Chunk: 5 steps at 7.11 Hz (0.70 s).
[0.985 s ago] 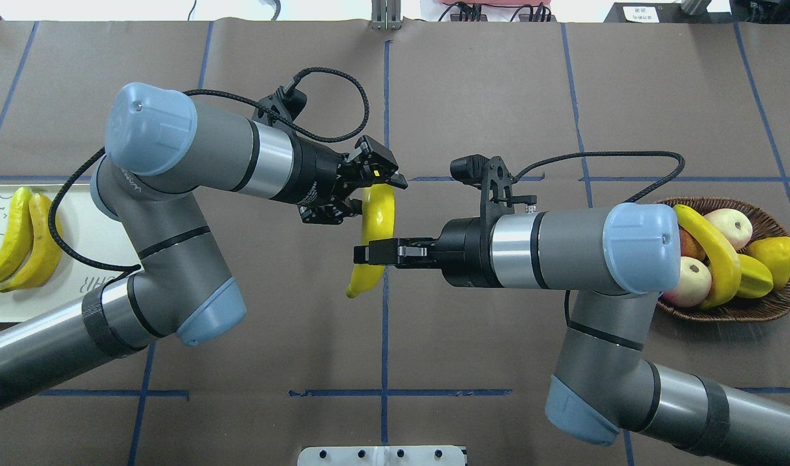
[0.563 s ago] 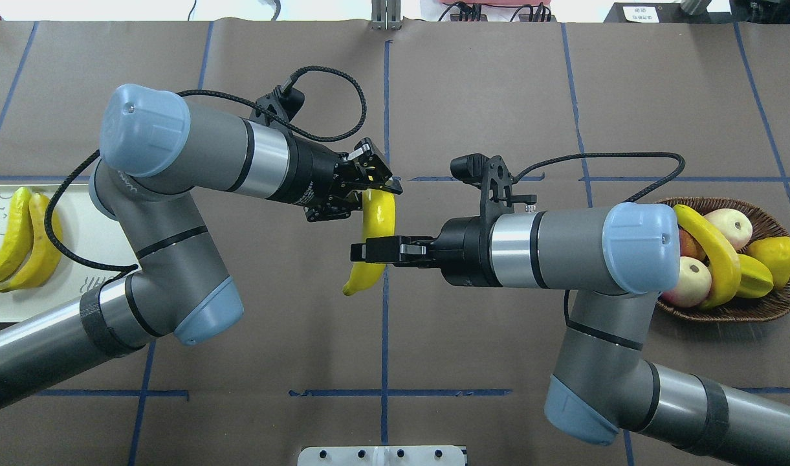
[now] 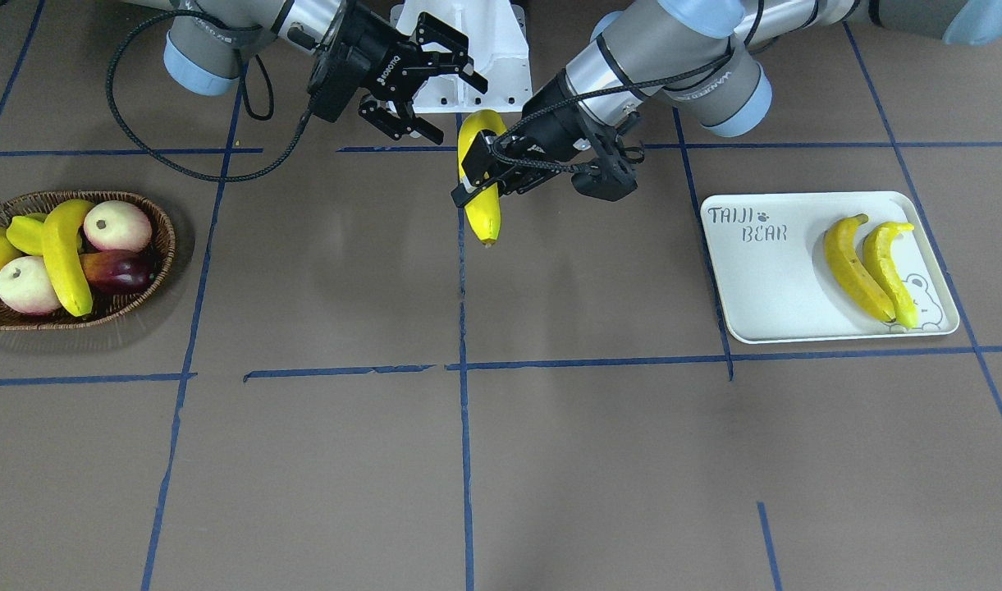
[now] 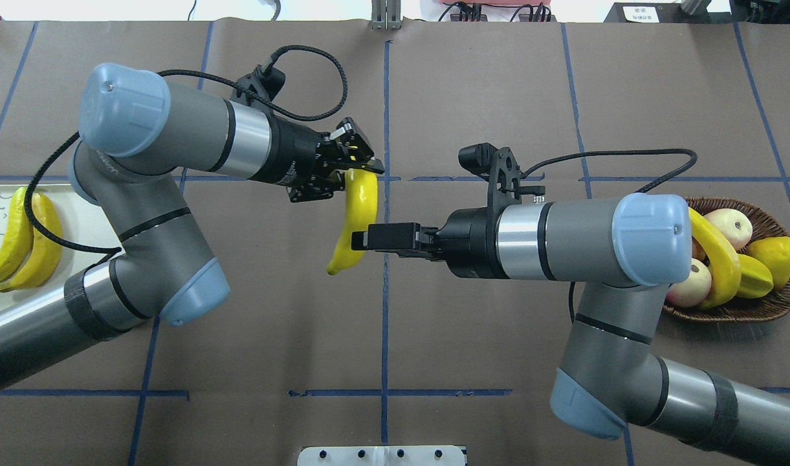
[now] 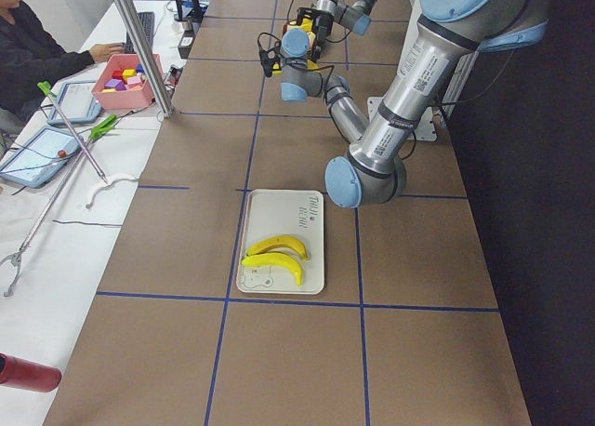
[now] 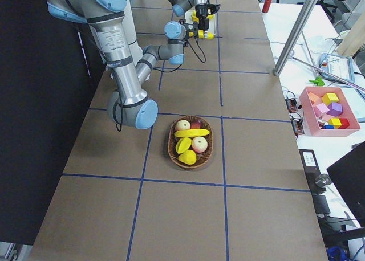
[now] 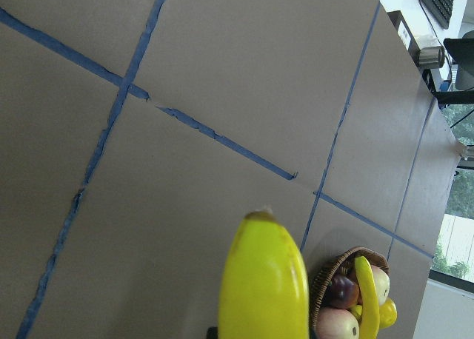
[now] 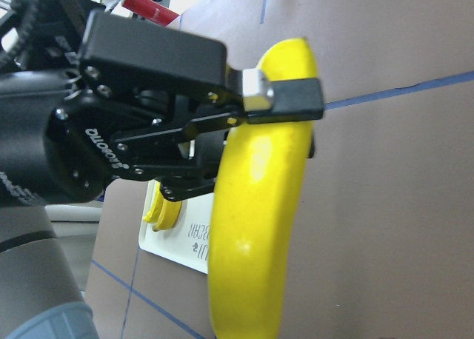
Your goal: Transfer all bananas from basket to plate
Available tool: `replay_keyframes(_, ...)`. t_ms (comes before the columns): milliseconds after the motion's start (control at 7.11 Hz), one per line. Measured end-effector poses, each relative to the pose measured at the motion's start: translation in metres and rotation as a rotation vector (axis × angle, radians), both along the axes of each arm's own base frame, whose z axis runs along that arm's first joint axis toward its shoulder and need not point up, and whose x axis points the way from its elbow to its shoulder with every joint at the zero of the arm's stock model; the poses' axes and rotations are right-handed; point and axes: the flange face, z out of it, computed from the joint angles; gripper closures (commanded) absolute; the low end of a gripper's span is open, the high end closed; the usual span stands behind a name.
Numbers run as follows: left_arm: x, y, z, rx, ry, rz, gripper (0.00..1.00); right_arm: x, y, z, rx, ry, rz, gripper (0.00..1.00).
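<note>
- the banana [image 4: 351, 217] hangs in the air over mid-table between the two arms. it is well apart from the basket [image 3: 171, 242] at the right end and from the plate [image 3: 763, 279] at the left end.
- the left gripper [image 3: 480, 174] is clamped on it near one end, and the longer part hangs free.
- the right gripper [image 3: 459, 111] has its jaws spread. its tip sits just beside the banana, and i cannot tell whether a finger touches the skin.
- two bananas [image 3: 857, 267] lie side by side on the plate, toward its left end. a fourth banana [image 3: 61, 254] lies across the peaches [image 3: 116, 226] in the basket. i judge the task to be about half done.
- handling, as a guess: the skin is glossy and looks hard, so the banana is probably light and stiff. it should not sag, but it may slip or swivel between two pads.
- a hold near the middle of the curve, with pads on the broad sides, should swing least. a hold by one end leaves the free part to sway.
- the front view shows the right jaws apart. the overhead view stacks those fingers into one block that overlaps the banana.
- the right wrist view shows, close up, a left pad pressed flat on the skin.
- the left wrist view shows only a tip of the banana, with the basket far beyond it.
- the side views show the arms too small to judge any grip.
</note>
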Motion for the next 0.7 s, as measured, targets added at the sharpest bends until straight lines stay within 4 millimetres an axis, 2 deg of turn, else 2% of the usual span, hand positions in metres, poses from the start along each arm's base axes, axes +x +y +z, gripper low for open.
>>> replay_keyframes(141,-0.016,-0.013,0.04,-0.029,-0.08,-0.027,1.0,0.021,-0.016,0.004,-0.029,0.068,-0.009,0.0)
replay_keyframes(422,-0.063,-0.035,0.13,-0.004,-0.266,-0.071,1.0,0.081,-0.061,0.014,-0.147,0.235,-0.01,0.0)
replay_keyframes(563,-0.093,-0.036,0.182,0.023,-0.36,-0.079,1.0,0.099,-0.077,0.03,-0.188,0.327,-0.004,0.0)
replay_keyframes(703,-0.125,-0.027,0.236,0.058,-0.458,-0.067,1.0,0.108,-0.089,0.052,-0.18,0.438,-0.004,0.0)
